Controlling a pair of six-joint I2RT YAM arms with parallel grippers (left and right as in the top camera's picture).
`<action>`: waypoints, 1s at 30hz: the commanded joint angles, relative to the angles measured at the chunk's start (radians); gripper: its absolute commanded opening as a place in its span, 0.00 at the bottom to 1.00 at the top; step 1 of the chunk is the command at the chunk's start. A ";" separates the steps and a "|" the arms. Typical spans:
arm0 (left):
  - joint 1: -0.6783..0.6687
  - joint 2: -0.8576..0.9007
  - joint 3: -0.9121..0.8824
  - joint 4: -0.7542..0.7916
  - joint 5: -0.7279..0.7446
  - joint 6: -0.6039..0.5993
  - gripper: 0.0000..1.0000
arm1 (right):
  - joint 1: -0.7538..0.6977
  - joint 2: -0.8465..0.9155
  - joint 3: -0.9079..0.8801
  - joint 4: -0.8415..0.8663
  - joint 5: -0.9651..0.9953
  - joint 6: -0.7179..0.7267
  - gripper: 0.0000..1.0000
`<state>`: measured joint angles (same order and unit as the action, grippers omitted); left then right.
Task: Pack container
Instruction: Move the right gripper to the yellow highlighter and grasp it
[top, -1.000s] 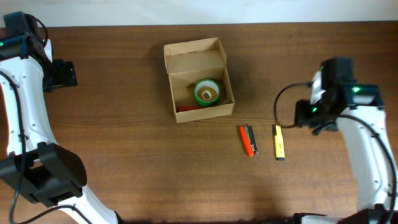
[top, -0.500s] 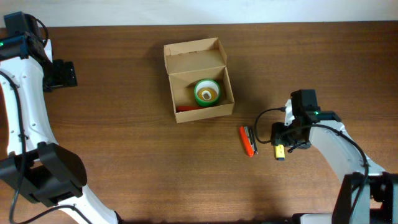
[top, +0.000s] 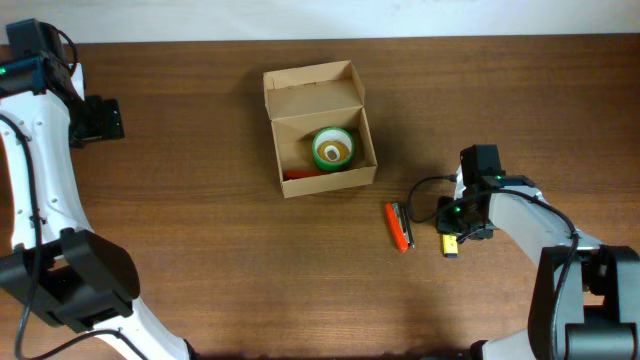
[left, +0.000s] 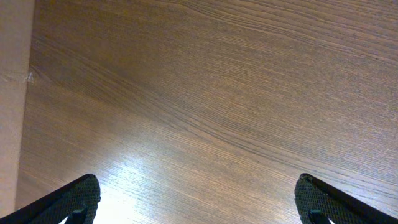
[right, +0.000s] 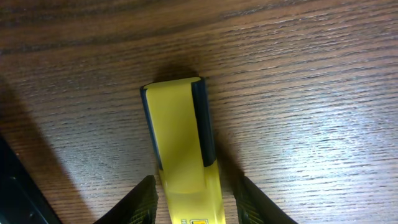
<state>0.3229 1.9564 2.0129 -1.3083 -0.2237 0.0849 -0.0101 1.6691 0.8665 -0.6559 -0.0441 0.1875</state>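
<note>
- My right claw (right: 196, 190) is spread around one end of a yellow-and-black tool (right: 181, 140), one finger on each side. I see a gap on one side.
- An orange tool (top: 399, 226) lies just beside the yellow one on the counter (top: 200, 260).
- The cardboard container (top: 312, 92) sits well apart from them, lid flap up, with a green tape roll (top: 333, 148) inside.
- My left claw (left: 196, 190) hangs spread wide over the counter's far left.

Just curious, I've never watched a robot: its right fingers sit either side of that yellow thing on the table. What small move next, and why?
Probably close the right gripper on the yellow item: its fingers straddle it, one with a gap showing, and it lies flat on the table, outside the open container. Then it could lift.
</note>
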 joint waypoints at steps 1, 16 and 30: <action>0.003 0.009 -0.005 -0.001 0.003 -0.010 1.00 | 0.006 0.024 -0.006 0.007 0.034 0.013 0.37; 0.003 0.009 -0.005 -0.001 0.003 -0.010 1.00 | 0.052 0.035 -0.052 0.044 0.088 -0.146 0.47; 0.003 0.009 -0.005 -0.001 0.003 -0.010 1.00 | 0.071 0.043 0.137 -0.101 0.101 -0.075 0.04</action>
<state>0.3229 1.9564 2.0129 -1.3094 -0.2226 0.0849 0.0563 1.7012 0.9329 -0.7437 0.0383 0.1020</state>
